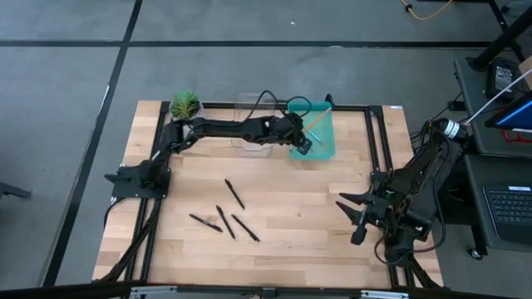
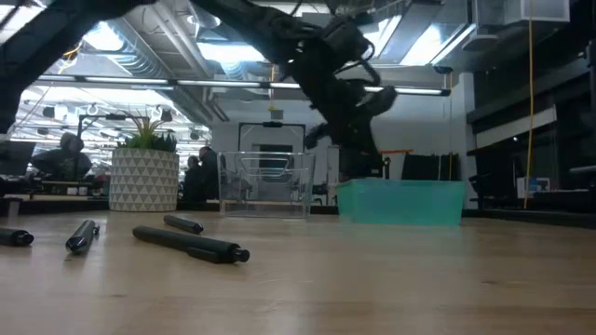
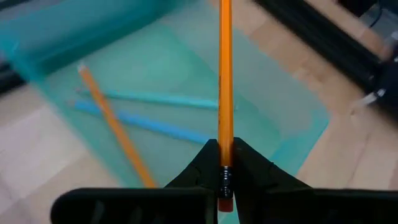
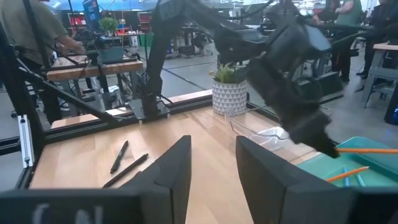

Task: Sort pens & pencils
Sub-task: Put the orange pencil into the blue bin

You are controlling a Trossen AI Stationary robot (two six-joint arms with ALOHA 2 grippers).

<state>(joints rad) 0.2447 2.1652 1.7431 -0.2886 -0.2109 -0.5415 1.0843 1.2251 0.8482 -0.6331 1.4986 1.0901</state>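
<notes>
While the left gripper (image 1: 304, 143) clamped an orange pencil (image 3: 224, 81) over the teal bin (image 1: 326, 146), its long axis pointed toward two o'clock; the right gripper (image 1: 356, 218) waited, fingers apart.

Looking straight down, you have the left gripper (image 1: 304, 143) reaching across the back of the table (image 1: 283, 249) and poised over the teal bin (image 1: 322, 146), with an orange pencil (image 1: 316, 123) angled from it above the bin. A clear bin (image 1: 249, 108) sits just beside the teal one, next to a potted plant (image 1: 185, 105). Four black pens (image 1: 233, 193) lie scattered mid-table (none touching). Your right gripper (image 1: 356, 218) waits at the table's right edge.
</notes>
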